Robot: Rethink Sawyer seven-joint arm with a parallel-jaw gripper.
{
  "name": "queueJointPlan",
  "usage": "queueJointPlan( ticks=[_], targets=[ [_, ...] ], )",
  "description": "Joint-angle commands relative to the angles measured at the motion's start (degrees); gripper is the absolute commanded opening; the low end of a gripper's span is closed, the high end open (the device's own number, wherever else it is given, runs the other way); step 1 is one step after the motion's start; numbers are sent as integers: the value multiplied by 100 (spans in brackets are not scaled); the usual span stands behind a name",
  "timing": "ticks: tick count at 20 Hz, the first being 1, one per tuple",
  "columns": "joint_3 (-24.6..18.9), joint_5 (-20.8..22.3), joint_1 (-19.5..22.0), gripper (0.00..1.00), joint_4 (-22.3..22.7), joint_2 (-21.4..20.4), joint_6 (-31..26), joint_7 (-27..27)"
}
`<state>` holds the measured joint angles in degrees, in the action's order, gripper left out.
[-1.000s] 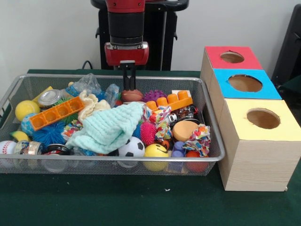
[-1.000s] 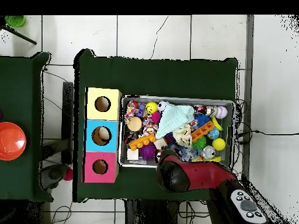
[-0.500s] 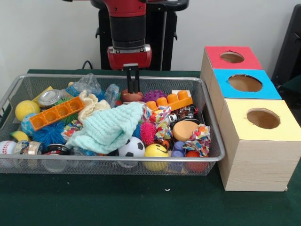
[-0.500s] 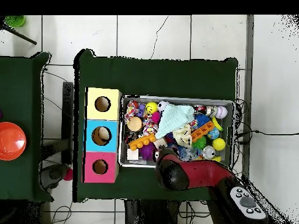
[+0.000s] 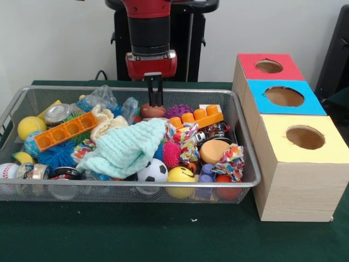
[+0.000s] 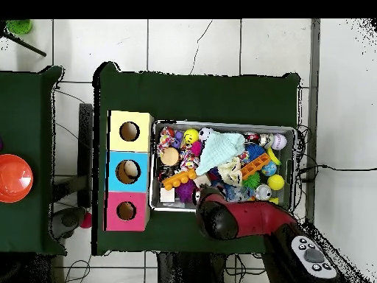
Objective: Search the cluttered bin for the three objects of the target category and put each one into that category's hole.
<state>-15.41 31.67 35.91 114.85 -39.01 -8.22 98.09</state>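
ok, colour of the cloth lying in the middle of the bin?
Pale mint green, with a waffle-like texture. The cloth in the bin shows best in the front view.

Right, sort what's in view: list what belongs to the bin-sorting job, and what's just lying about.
Part of the job:
- the bin, wire mesh, full of toys
- gripper, over the brown ball at the bin's far side
- red-topped box, blue-topped box and yellow-topped box, each with a hole

Lying about:
- orange bowl on the side table
- green object at the overhead view's top corner

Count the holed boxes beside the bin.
3, in a row beside the bin: red-topped box farthest in the front view, blue-topped box in the middle, yellow-topped box nearest. None hidden.
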Motion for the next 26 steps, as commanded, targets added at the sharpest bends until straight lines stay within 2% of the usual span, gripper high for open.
queueJointPlan(
  ticks=[1,11,15,20,26],
  targets=[
    [-810,170,388,0,-274,-529,-1380,-1094],
    [-1126,508,870,0,-272,-810,-1796,-1281],
    [-985,828,925,0,-423,-652,-1631,-1108],
    [-852,1195,962,0,-548,-581,-1718,-1089],
    [-607,1640,958,0,-706,-306,-1617,-784]
  ],
)
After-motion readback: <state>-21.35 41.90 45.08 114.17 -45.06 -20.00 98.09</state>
